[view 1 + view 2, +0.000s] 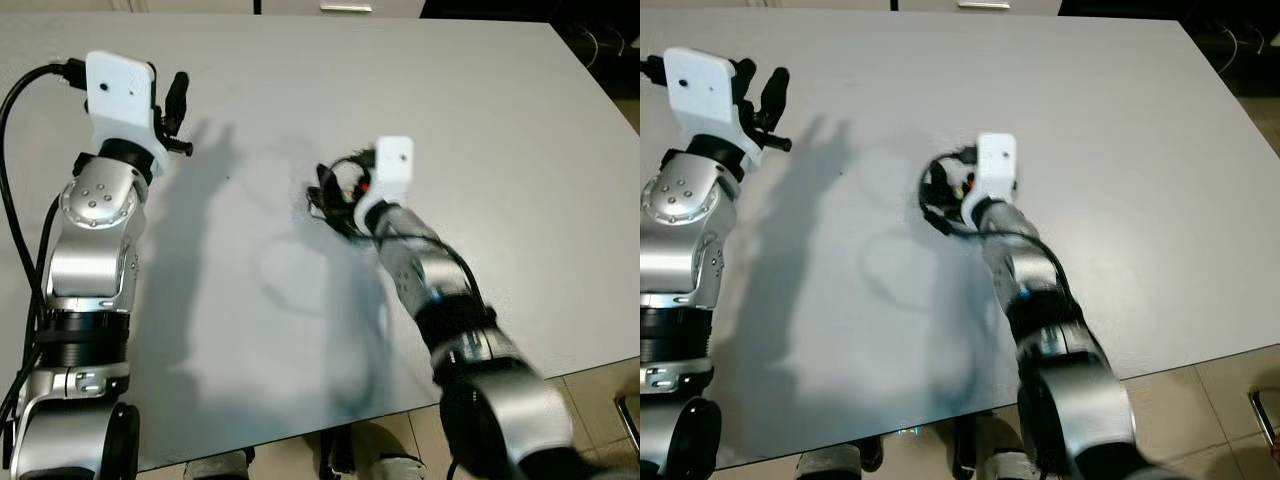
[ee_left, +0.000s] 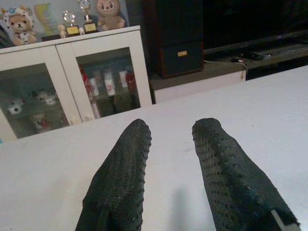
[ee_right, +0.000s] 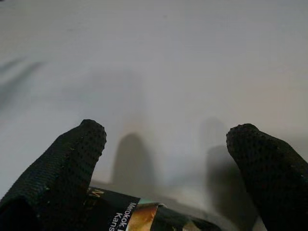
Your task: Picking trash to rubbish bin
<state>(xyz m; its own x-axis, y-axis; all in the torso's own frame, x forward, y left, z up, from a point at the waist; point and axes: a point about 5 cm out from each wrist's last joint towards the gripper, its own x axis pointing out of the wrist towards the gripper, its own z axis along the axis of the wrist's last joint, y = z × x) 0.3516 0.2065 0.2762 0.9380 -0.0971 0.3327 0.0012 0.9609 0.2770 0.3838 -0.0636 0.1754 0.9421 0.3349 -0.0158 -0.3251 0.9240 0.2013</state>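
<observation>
On the white table (image 1: pixel 500 120), near the middle, lies a dark wrapper (image 3: pixel 139 214). It sits right under the right gripper (image 3: pixel 168 139), between the two black fingers (image 3: pixel 79 154), which are wide apart and not squeezing it yet. The left gripper (image 2: pixel 171 139) waits far off, a little open, holding nothing.

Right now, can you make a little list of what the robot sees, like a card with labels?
surface: white table
trash: dark printed packet lying on the table, between the right jaws
right gripper: down at the packet, jaws open, not closed on it
left gripper: raised above the table, jaws open, holding nothing
background: white glass-door cabinet with soft toys on top
</observation>
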